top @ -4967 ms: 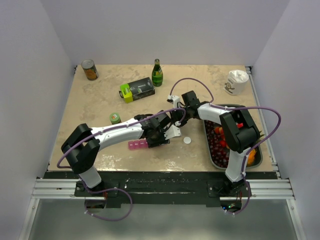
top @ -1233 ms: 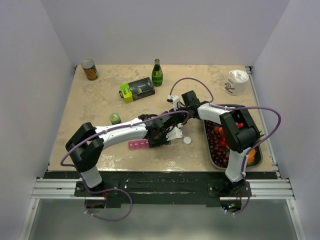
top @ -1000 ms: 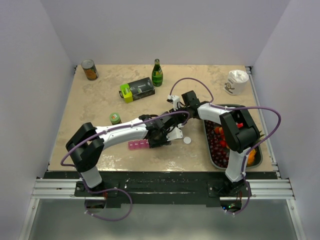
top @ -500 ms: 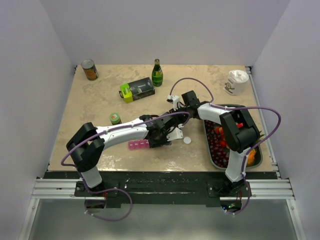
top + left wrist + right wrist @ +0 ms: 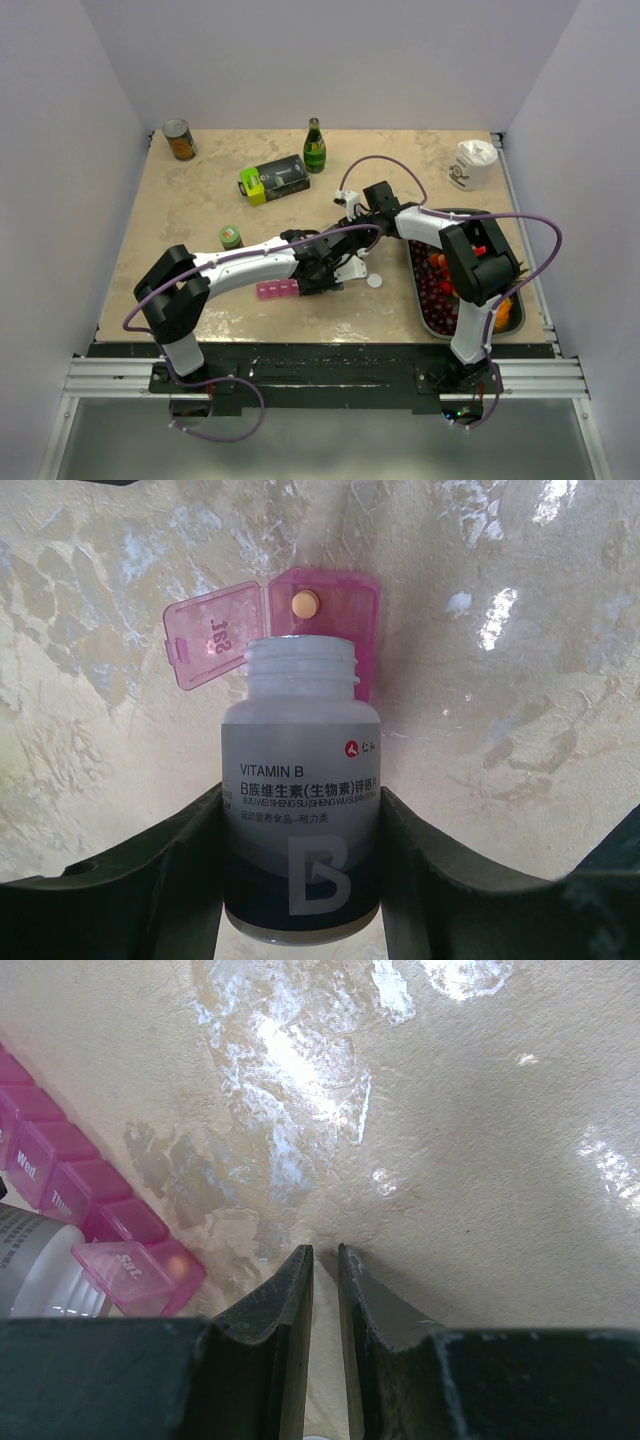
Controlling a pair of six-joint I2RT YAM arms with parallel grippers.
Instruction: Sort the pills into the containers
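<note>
Clamps the left gripper [image 5: 300, 815] around the lower body of an uncapped vitamin bottle [image 5: 300, 725], dark fingers [image 5: 180, 880] pressed against both sides of the label. Holds the right gripper [image 5: 322, 1260] nearly closed on nothing, tips a sliver apart, low over bare tabletop [image 5: 480, 1140] and near the end of the containers [image 5: 60, 1180].

Finds the containers lying flat on the tabletop right at the bottle's mouth: a slim strip of translucent pink plastic, squarish cells in a row, each with a thin hinged lid stamped with a day. Shows the end cell open, lid [image 5: 215, 635] flipped back, one small round tan pill [image 5: 305, 603] inside.

Judges the strip light and stiff, likely to skate on the glossy, stone-patterned surface if nudged. Suggests steadying it by the long edges or pressing down on a closed cell, never by the lid, whose thin hinge looks easy to strain.

Reads the bottle as smooth, hard, pale plastic with a threaded neck and a slick printed label; leaves the mouth free for tipping with so low a hold. Expects the pills to be tiny, hard and quick to roll or bounce, so calls for a slow pour. Spots the white cap [image 5: 374, 281] lying loose just right of the strip.
</note>
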